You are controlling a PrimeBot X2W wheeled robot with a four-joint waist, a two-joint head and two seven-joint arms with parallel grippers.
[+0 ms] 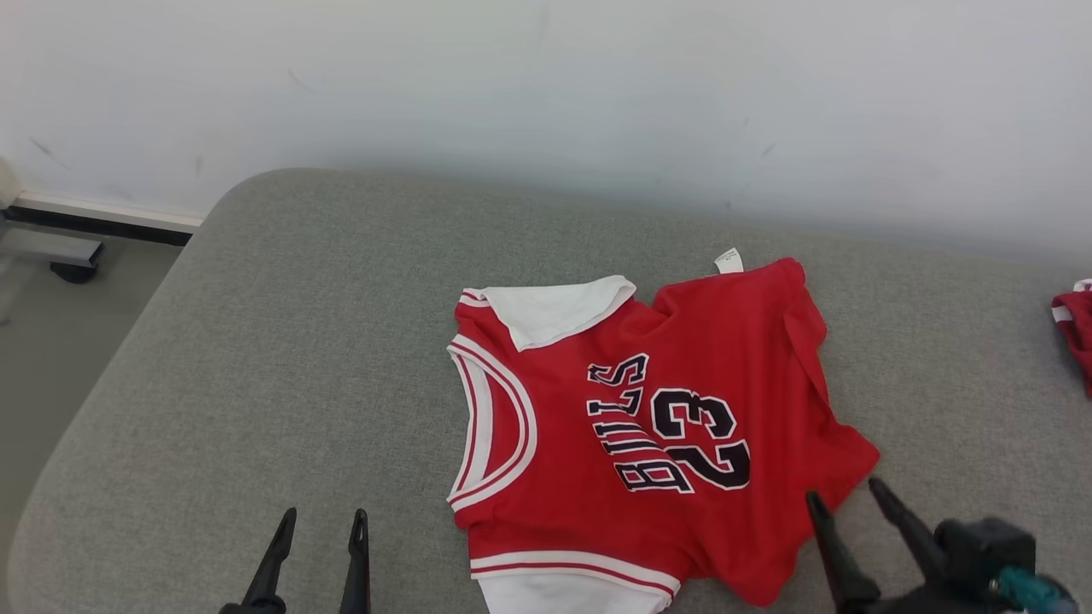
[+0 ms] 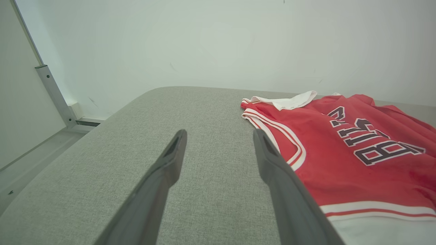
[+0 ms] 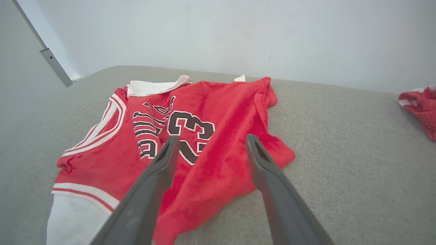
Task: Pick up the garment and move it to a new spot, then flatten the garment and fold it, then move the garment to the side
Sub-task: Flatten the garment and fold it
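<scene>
The garment (image 1: 648, 426) is a red basketball jersey with white trim, dark lettering and the number 23. It lies rumpled on the grey cushioned surface (image 1: 281, 341), also in the left wrist view (image 2: 340, 149) and right wrist view (image 3: 204, 136). My right gripper (image 1: 845, 496) hovers open at the garment's near right corner, fingers (image 3: 163, 163) spread above the red cloth with nothing between them (image 3: 211, 143). My left gripper (image 1: 322, 522) stands open over bare cushion, left of the garment's white-edged armhole, empty (image 2: 219, 136).
Another red and white cloth (image 1: 1077, 328) lies at the cushion's far right edge. A pale wall (image 1: 546, 85) runs behind the cushion. Floor and a dark baseboard (image 1: 94, 226) lie beyond the rounded left corner.
</scene>
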